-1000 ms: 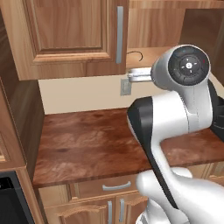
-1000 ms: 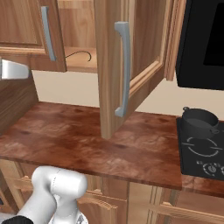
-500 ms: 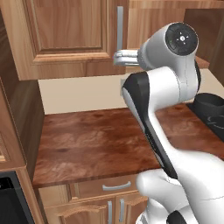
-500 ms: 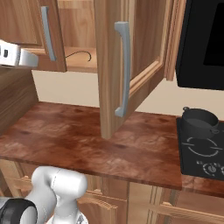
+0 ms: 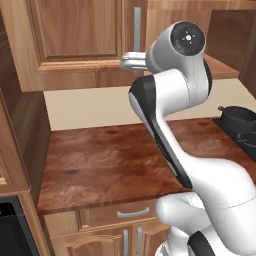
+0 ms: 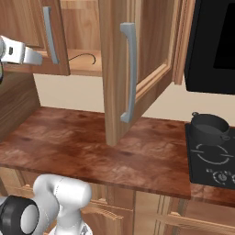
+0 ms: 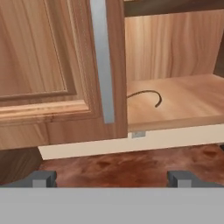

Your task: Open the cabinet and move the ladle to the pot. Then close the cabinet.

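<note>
**Jaws wide, nothing held, facing the half-open cabinet**

Jaws stand spread wide with nothing between them: in the hand view we see the gripper (image 7: pixel 112 178) as two dark tips far apart at the bottom, with bare countertop (image 7: pixel 131 166) showing in the gap. From the left base view we find the gripper (image 5: pixel 126 61) raised high, just in front of the closed left door (image 5: pixel 75 40) and level with the lower end of its grey bar handle (image 5: pixel 137 27). From the right base view it sits at the left edge, beside that same door.

We see the cabinet (image 6: pixel 137 69) with its right door (image 6: pixel 120 69) swung out toward us, edge on, its long grey handle (image 6: pixel 129 73) facing the room. The left door is shut.

We spot the ladle (image 7: pixel 146 96) lying on the cabinet's lower shelf (image 7: pixel 183 105), just right of the closed door's edge; only a thin dark curved stretch of it shows, and the rest runs behind the door. In the right base view the same dark curve (image 6: pixel 82 58) lies on the shelf between the two doors. The gripper is apart from it, out in front of the shelf.

We see the pot (image 6: pixel 209 129) on the black cooktop (image 6: pixel 211 158) far to the right, well apart from cabinet and ladle. Brown wooden countertop stretches below the cabinet.
</note>
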